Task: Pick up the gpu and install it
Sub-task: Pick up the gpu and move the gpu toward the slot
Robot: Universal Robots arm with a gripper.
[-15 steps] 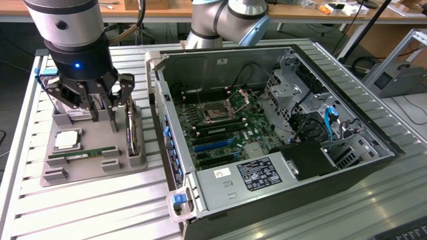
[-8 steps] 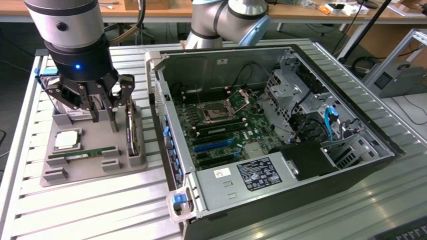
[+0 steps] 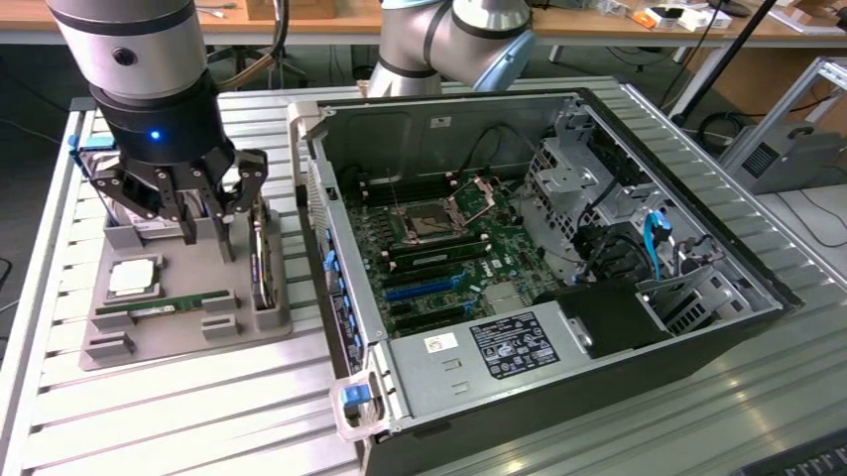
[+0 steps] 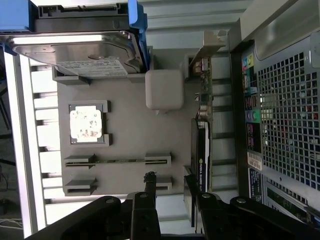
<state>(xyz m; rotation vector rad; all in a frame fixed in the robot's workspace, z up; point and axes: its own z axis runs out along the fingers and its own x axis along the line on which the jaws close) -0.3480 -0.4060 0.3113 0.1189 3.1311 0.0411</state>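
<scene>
— How is the arm (image 3: 133, 59) standing?

— Upright, with the wrist turned straight down. The pincer (image 3: 212, 238) points at the grey parts tray (image 3: 173, 342) on the slatted worktop (image 3: 198, 416) and hangs low over it.

— And the pincer itself?

— Partly open, pinching nothing. In the wrist view its two dark fingers (image 4: 145, 210) stand apart with bare tray between their tips.

— Where is the gpu?

— The gpu (image 4: 201, 150) stands on edge in a slot along one side of the tray, not yet lifted. Its dark body runs close against one finger of the pincer, and its silvery bracket end points away from the fingertips. I cannot tell whether that finger touches the card, or whether the card sits inside the spread or just outside it.

— What else lies around the pincer?

— A memory stick (image 4: 117, 161) stands on edge in its holders near the other finger. The processor chip (image 4: 86, 124) is a little farther off on the same side, away from the gpu. A silver hard drive (image 4: 75, 55) in a blue carrier sits at the end of the tray, near the pincer. The open computer case (image 3: 556, 426) lies on its side beyond the gpu from the pincer, motherboard facing up.
</scene>
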